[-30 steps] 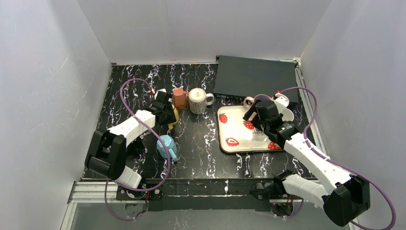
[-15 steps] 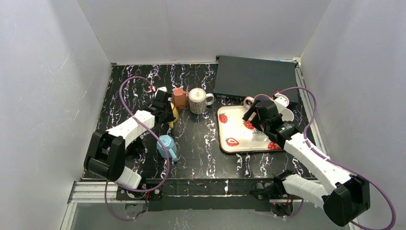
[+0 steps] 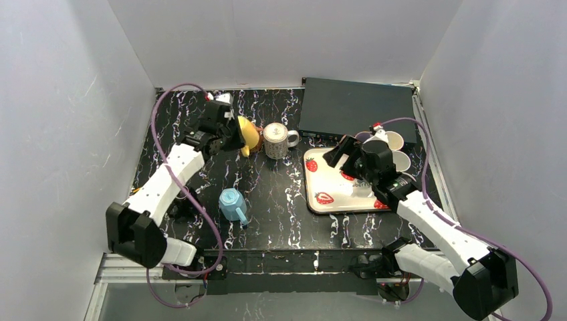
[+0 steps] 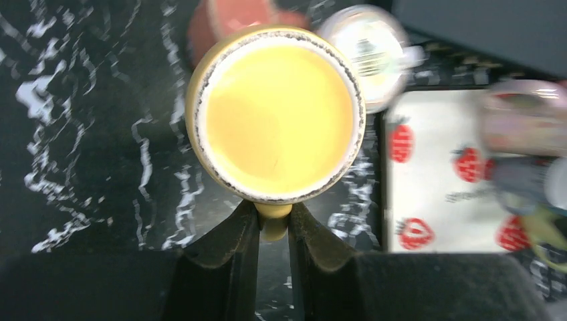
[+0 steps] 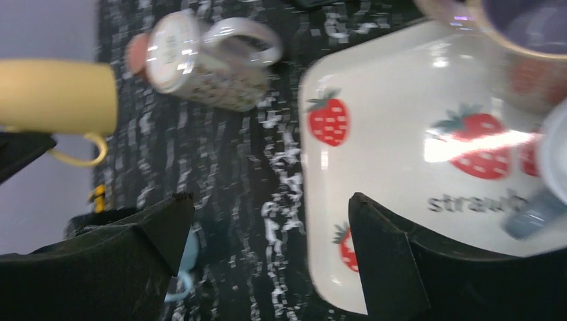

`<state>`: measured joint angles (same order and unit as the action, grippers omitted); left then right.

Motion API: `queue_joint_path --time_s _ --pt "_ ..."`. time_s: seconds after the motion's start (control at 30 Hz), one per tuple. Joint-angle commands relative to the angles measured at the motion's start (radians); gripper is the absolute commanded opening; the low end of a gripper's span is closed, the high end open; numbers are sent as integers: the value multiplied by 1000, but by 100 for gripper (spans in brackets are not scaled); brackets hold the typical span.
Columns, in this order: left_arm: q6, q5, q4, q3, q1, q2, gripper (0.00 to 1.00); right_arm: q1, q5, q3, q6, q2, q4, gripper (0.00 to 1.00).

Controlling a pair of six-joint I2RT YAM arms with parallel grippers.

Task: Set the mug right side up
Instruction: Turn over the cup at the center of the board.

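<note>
One pincer is engaged: the left pincer is closed on the handle of the yellow mug, one finger on each side of the loop. The wrist view looks straight onto one round end of the mug. Whether that end is the mouth or the base cannot be told from here.

Change noted: a second ago this pincer was low at the desk, closing beside the brown mug. It now stands higher and farther back, with the yellow mug off the desk. In the right wrist view the mug lies sideways in the air with its handle hanging below it.

Judgement: the grasp and lift are done and the turn looks part-way through. The mug is neither upright nor set down. Holding by the thin handle alone leaves the mug free to swing or slip as the wrist rolls.

The right pincer stands wide open and holds nothing. It hangs over the far-left part of the tray, having shifted slightly left over the last second.

Surroundings: the brown mug sits just behind the yellow one. The white mug stands upside down just to its right, close enough to be struck during set-down. The blue mug lies nearer the arms, well apart.
</note>
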<state>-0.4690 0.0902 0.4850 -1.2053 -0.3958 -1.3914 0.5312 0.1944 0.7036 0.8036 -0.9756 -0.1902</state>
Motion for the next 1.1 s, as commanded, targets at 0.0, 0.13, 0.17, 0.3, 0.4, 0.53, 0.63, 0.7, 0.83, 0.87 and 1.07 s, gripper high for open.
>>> queue_joint_path --time_s 0.0,0.13,0.17,0.3,0.4,0.53,0.63,0.7,0.83,0.87,1.07 --pt "-28 -208 5 -130 -3 122 0 -3 -326 -25 -1 21 363 93" --pt "-102 -401 -49 -182 -3 163 0 -3 -508 -36 99 -13 608 97" --pt "-124 -443 -71 -190 -3 172 0 -1 -540 -36 133 -22 681 99" --pt "-206 -601 -175 -194 -4 207 0 17 -592 -12 211 -45 870 99" --pt "-292 -663 -248 -192 -4 228 0 35 -592 33 237 -66 926 99" --pt "-400 -706 -389 -166 -3 264 0 87 -586 66 278 -110 1004 99" --pt "-448 -727 -429 -171 -3 268 0 136 -534 83 270 -130 1013 98" --pt "-471 -743 -448 -174 -3 266 0 167 -499 102 278 -153 1015 95" --pt "-515 -770 -515 -154 -4 276 0 206 -493 151 326 -221 1078 85" --pt "-523 -776 -526 -151 -3 279 0 208 -490 155 345 -233 1116 85" --pt "-515 -785 -512 -157 -4 306 0 210 -470 166 425 -270 1259 86"
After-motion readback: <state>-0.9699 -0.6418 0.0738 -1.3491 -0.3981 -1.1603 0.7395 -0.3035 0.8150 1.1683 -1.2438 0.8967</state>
